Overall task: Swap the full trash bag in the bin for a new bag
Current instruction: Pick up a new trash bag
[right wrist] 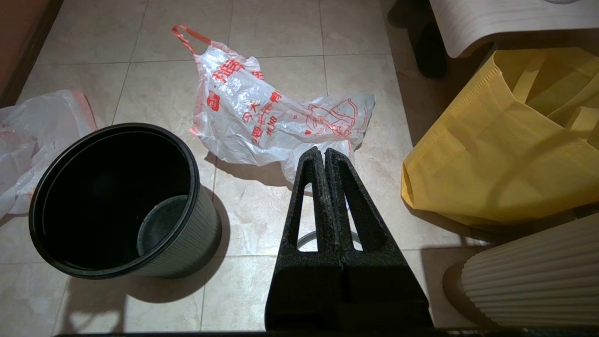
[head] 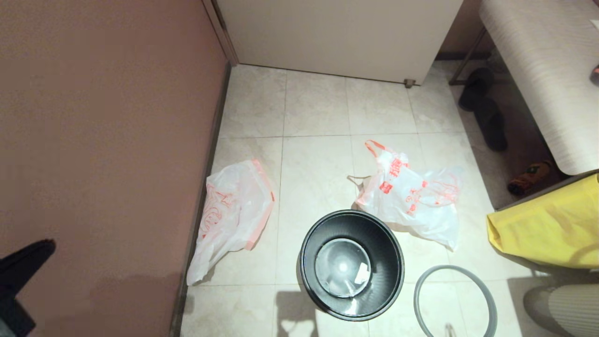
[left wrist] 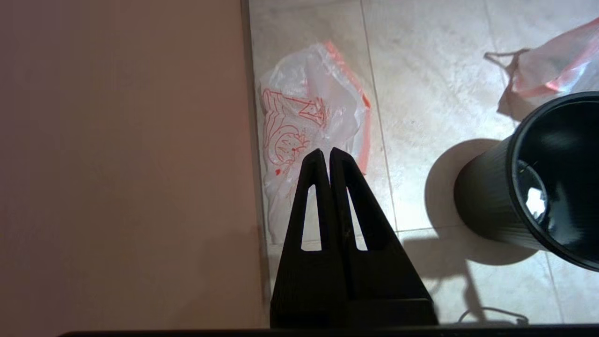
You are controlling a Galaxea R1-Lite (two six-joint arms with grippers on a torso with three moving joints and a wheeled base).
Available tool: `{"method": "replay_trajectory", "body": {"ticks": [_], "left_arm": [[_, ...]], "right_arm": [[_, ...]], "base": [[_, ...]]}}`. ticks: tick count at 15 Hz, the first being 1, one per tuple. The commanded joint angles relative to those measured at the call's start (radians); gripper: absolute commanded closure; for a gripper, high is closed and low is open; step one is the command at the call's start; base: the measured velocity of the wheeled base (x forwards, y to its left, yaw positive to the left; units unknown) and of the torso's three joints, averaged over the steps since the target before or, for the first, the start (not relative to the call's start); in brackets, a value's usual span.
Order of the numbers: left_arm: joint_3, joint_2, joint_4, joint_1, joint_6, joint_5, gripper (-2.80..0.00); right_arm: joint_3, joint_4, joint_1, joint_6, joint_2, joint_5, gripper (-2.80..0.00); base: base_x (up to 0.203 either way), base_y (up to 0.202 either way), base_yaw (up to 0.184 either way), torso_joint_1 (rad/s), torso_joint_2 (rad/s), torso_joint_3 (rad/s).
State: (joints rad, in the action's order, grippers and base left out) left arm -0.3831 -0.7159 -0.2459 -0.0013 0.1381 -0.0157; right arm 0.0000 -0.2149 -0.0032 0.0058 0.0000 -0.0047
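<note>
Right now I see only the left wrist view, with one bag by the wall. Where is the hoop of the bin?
Observer: The hoop lies flat on the floor, right of the bin.
Operator: Where does the second bag lie?
Observer: The second bag lies just behind the bin, toward the right.
Operator: And the right gripper?
Observer: The right gripper is shut and empty, above the floor beside a yellow bag.
</note>
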Motion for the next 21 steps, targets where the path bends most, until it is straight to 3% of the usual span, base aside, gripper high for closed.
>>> {"method": "replay_trajectory", "body": {"ticks": [1, 5, 10, 12, 16, 20, 21], "left_arm": [[-0.062, -0.254, -0.017, -0.001, 0.009, -0.006, 0.0], [-0.148, -0.665, -0.139, -0.015, 0.026, -0.091, 0.0], [-0.2, -1.176, -0.47, -0.164, 0.029, -0.283, 0.0], [-0.262, -1.357, -0.55, -0.2, 0.03, -0.34, 0.0], [-0.511, -1.636, -0.599, -0.214, 0.034, -0.418, 0.0], [-0.714, -1.778, -0.534, -0.223, 0.038, -0.487, 0.0], [-0.743, -1.802, -0.523, -0.228, 0.038, -0.49, -2.09]], "right_arm": [[0.0, -0.001, 0.0, 0.0, 0.002, 0.0, 0.0], [0.0, -0.001, 0.0, 0.0, 0.002, 0.0, 0.0], [0.0, -0.001, 0.0, 0.0, 0.002, 0.0, 0.0], [0.0, -0.001, 0.0, 0.0, 0.002, 0.0, 0.0], [0.0, -0.001, 0.0, 0.0, 0.002, 0.0, 0.0], [0.0, -0.001, 0.0, 0.0, 0.002, 0.0, 0.0], [0.0, -0.001, 0.0, 0.0, 0.002, 0.0, 0.0]], "base": [[0.0, 0.0, 0.0, 0.0, 0.0, 0.0], [0.0, 0.0, 0.0, 0.0, 0.0, 0.0], [0.0, 0.0, 0.0, 0.0, 0.0, 0.0], [0.0, 0.0, 0.0, 0.0, 0.0, 0.0], [0.0, 0.0, 0.0, 0.0, 0.0, 0.0], [0.0, 0.0, 0.0, 0.0, 0.0, 0.0], [0.0, 0.0, 0.0, 0.0, 0.0, 0.0]]}}
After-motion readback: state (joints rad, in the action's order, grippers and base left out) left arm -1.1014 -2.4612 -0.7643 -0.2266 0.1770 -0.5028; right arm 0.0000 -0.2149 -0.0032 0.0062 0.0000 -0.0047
